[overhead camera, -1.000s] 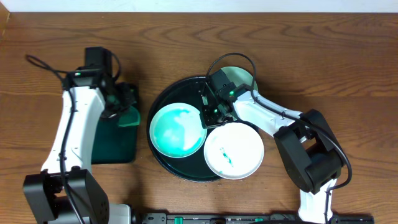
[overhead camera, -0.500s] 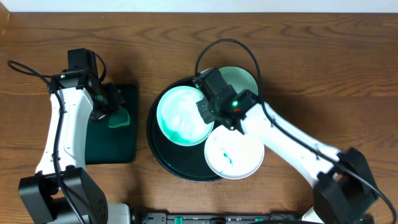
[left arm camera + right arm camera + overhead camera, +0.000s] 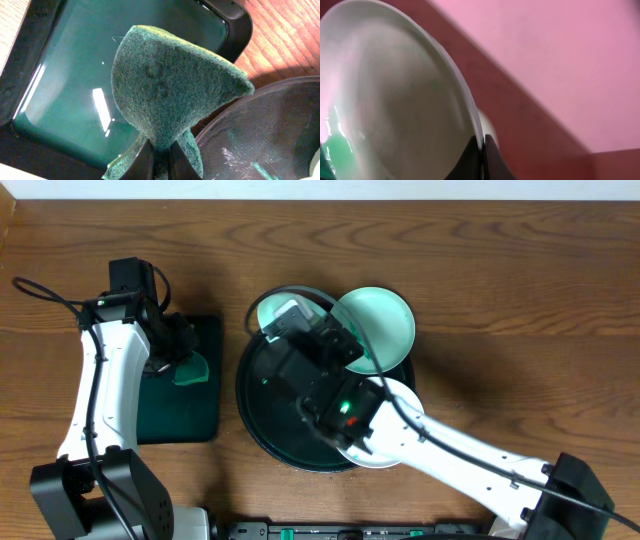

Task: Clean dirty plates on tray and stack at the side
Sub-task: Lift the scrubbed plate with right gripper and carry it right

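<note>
The round black tray (image 3: 256, 412) sits mid-table. My right gripper (image 3: 298, 328) is shut on the rim of a plate (image 3: 272, 308) and holds it high above the tray, tilted on edge. In the right wrist view the plate (image 3: 395, 100) shows a white face with a teal smear low on the left. A pale mint plate (image 3: 388, 326) lies at the tray's back right. A white plate (image 3: 392, 455) at the front right is partly hidden by my arm. My left gripper (image 3: 180, 360) is shut on a green sponge (image 3: 170, 85) above the rectangular green tray (image 3: 75, 75).
The rectangular dark green tray (image 3: 205, 415) lies left of the round tray, almost touching it. The round tray's rim (image 3: 270, 130) shows at the lower right of the left wrist view. Bare wood surrounds both trays. A dark bar runs along the front edge (image 3: 350, 532).
My right arm has lifted the teal-smeared plate off the tray and tipped it on edge, rising toward the camera. My left arm shifted left a second ago and has held still since.
</note>
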